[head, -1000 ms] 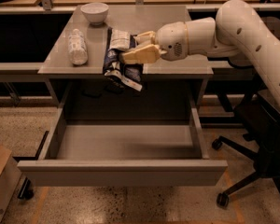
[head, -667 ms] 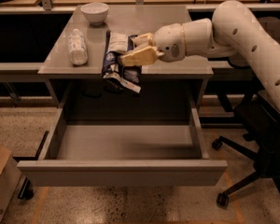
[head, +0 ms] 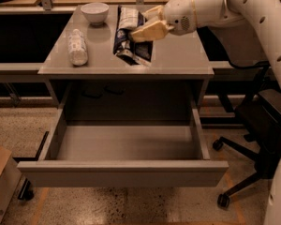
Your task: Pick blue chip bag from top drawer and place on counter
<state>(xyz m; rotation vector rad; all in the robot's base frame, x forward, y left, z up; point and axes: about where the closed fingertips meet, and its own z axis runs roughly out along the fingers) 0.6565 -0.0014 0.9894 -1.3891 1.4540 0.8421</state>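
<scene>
Blue chip bag (head: 127, 43) was held in the air above the counter (head: 178, 60), at the far-centre of the surface. It ran lengthwise near to far, white end at the far side, crumpled dark end stopping short of the front edge.

Camera view, change over the last second: a second earlier the bag's near end hung out past the counter's front edge, above the open top drawer (head: 122, 172). It had since travelled toward the far side and hung wholly over the surface.

Judgement: the transfer out of the drawer was done and placement was still to come. Release and retreat of the arm remained.

Gripper (head: 147, 28): at the bag's right edge, with the arm reaching in from the right. Jaws: shut on the bag's right margin. They were clamped on the foil, not yet parted.

Top drawer: pulled out toward the near side, with the bag no longer above it.

On the surface:
- White bowl (head: 94, 12) at far left.
- Clear plastic bottle with a white label left of the bag and apart from it.

Neither stood in the arm's way out to the right.

Risk noted: crinkly foil might cling and drag when the gripper withdraws.
</scene>
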